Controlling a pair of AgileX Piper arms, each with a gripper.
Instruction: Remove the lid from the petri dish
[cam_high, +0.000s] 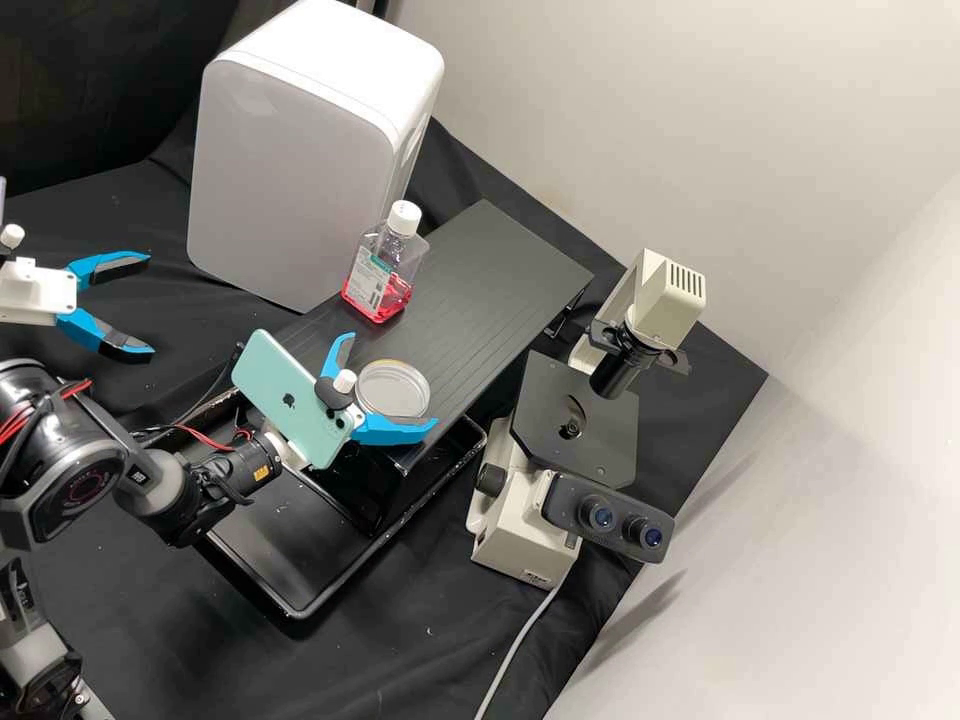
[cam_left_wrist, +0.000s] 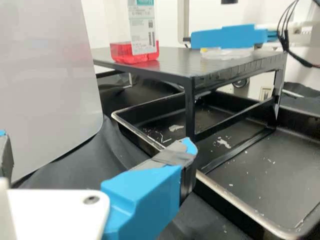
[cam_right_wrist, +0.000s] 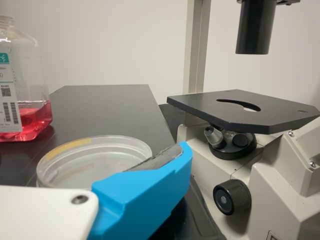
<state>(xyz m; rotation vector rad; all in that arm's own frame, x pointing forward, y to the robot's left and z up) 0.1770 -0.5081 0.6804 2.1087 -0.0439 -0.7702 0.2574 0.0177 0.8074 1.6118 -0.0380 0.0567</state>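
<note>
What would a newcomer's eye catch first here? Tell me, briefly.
The right gripper stands out, its blue fingers open on either side of the clear petri dish at the near end of the black shelf. Next, the bottle of red liquid farther back on that shelf, and the white microscope beside it on the bench.

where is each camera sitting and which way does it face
High view: fixed above the bench, looking forward and down on shelf, dish and microscope; both arms show, left pincer open away from the shelf, right pincer open around the dish.
Left wrist view: low by the tray, facing the shelf's edge; own finger shows.
Right wrist view: at shelf height beside the dish, facing the microscope; own finger shows.
Shared: both wrist views show dish and bottle.
</note>
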